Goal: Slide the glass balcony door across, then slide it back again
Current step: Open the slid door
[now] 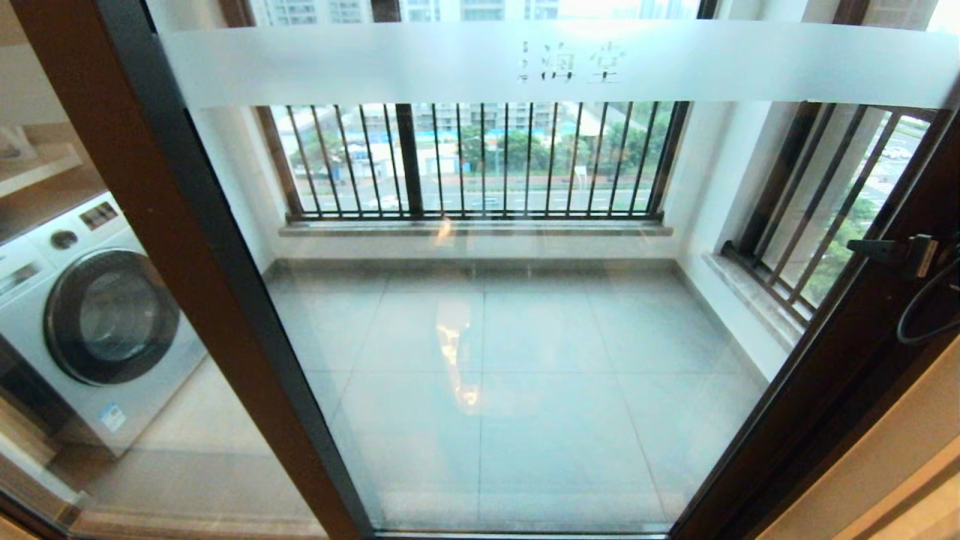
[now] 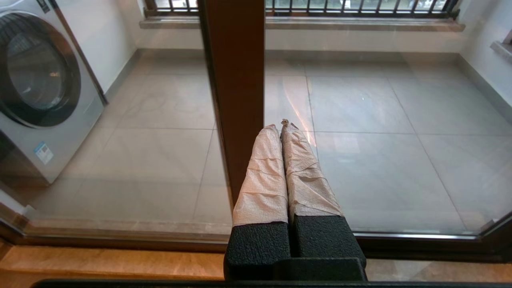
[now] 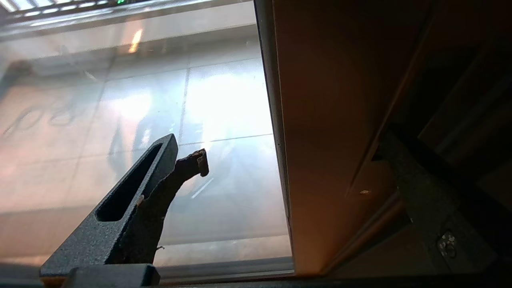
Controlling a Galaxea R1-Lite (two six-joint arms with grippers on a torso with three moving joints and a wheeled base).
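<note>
The glass balcony door point(image 1: 525, 337) fills the head view, a clear pane with a frosted white band point(image 1: 375, 64) bearing characters near the top. Its dark brown frame runs down both sides point(image 1: 847, 360). My right gripper point(image 1: 892, 251) is at the door's right edge. It is open, with one finger point(image 3: 160, 168) over the glass and the other point(image 3: 424, 188) beyond the brown upright point(image 3: 320, 140) between them. My left gripper point(image 2: 280, 127) is shut, its tape-wrapped fingers point(image 2: 264, 172) empty and held low before a brown upright point(image 2: 236, 80). The handle slot cannot be made out.
A white front-loading washing machine point(image 1: 90, 315) stands behind the glass on the left. Black-barred railings point(image 1: 480, 161) close the balcony's far side and right side point(image 1: 825, 202). A black cable point(image 1: 926, 307) loops by the right arm. A wooden sill point(image 2: 100, 260) runs below the track.
</note>
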